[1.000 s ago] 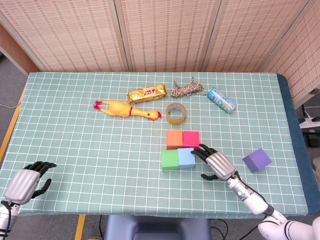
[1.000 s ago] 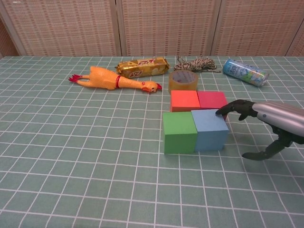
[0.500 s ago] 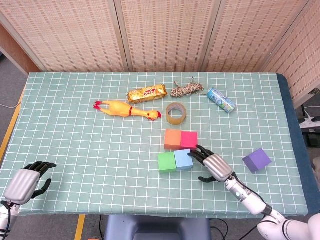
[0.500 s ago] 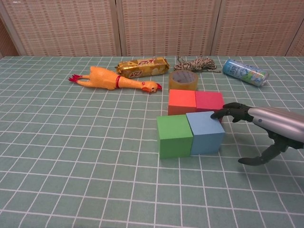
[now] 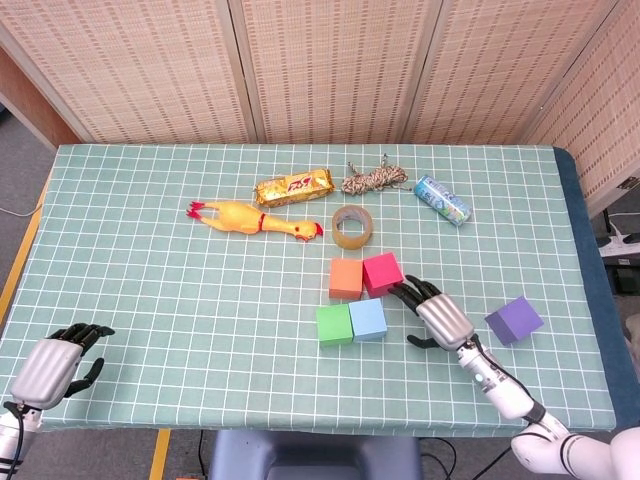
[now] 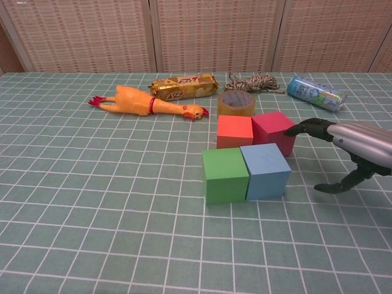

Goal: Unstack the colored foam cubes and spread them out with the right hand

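Observation:
Four foam cubes sit close together mid-table: orange and pink behind, green and blue in front. The pink cube stands turned at an angle to the orange one. A purple cube lies alone to the right. My right hand rests low on the table right of the group, holding nothing; its extended fingertips touch the pink cube's right side. My left hand hovers empty above the table's near left edge, fingers apart.
Behind the cubes are a tape roll, a rubber chicken, a gold snack bar, a rope bundle and a blue can. The table's front edge runs just below my right forearm.
The right hand nudged the green and blue cubes slightly left, then shifted back to the pink cube, which has turned at an angle. The left hand has stayed put.

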Robot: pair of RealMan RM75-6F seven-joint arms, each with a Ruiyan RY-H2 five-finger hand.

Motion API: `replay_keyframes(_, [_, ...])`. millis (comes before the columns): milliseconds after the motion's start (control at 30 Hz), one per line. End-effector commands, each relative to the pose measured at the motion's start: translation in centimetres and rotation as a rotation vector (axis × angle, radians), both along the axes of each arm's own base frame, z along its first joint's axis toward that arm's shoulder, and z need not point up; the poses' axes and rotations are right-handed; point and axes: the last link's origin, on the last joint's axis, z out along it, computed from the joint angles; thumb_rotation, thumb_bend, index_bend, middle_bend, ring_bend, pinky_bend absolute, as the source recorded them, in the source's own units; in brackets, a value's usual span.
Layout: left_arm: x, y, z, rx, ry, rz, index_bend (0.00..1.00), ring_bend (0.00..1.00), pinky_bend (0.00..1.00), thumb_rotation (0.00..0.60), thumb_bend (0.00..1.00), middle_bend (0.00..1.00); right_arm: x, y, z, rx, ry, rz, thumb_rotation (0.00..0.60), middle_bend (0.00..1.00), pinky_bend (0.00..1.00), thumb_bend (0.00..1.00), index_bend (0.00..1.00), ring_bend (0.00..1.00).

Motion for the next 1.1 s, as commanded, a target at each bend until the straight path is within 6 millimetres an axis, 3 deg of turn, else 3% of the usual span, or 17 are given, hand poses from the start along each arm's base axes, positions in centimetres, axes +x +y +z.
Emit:
replay_keyframes(33, [0.0, 0.0, 0.0, 0.001, -0.001, 0.002, 0.31, 0.30, 0.47, 0.600, 0.46, 0.34, 0.0, -0.3, 0.0, 0.000, -0.017, -0.010, 0.600, 0.09, 0.15, 0.11, 0.12, 0.00])
replay_keyframes(233, [0.0, 0.0, 0.0, 0.000, -0.002, 0.001, 0.31, 0.30, 0.47, 0.600, 0.46, 0.34, 0.8, -0.2, 0.7, -0.062, -0.059, 0.024, 0.600, 0.09, 0.15, 0.11, 0.12, 0.00])
replay_keyframes(533, [-0.1, 0.0, -0.1, -0.005, 0.003, 0.003, 0.31, 0.30, 0.47, 0.600, 0.46, 0.34, 2.2, -2.4, 0.3, -0.141, -0.051, 0.044, 0.600, 0.09, 0.15, 0.11, 0.12, 0.00])
replay_keyframes(967, [-0.1, 0.1, -0.2, -0.010, 0.004, 0.009, 0.31, 0.30, 0.47, 0.600, 0.46, 0.35, 4.2, -7.3, -3.0, -0.123, 0.036, -0.052, 0.600, 0.09, 0.15, 0.11, 0.11, 0.00])
replay_keyframes(1100, [-0.2, 0.1, -0.4, -0.025, 0.006, 0.009, 0.31, 0.30, 0.47, 0.600, 0.46, 0.35, 4.6, -7.9, -3.6, -0.132, 0.032, -0.063, 0.600, 0.17, 0.17, 0.11, 0.16, 0.02])
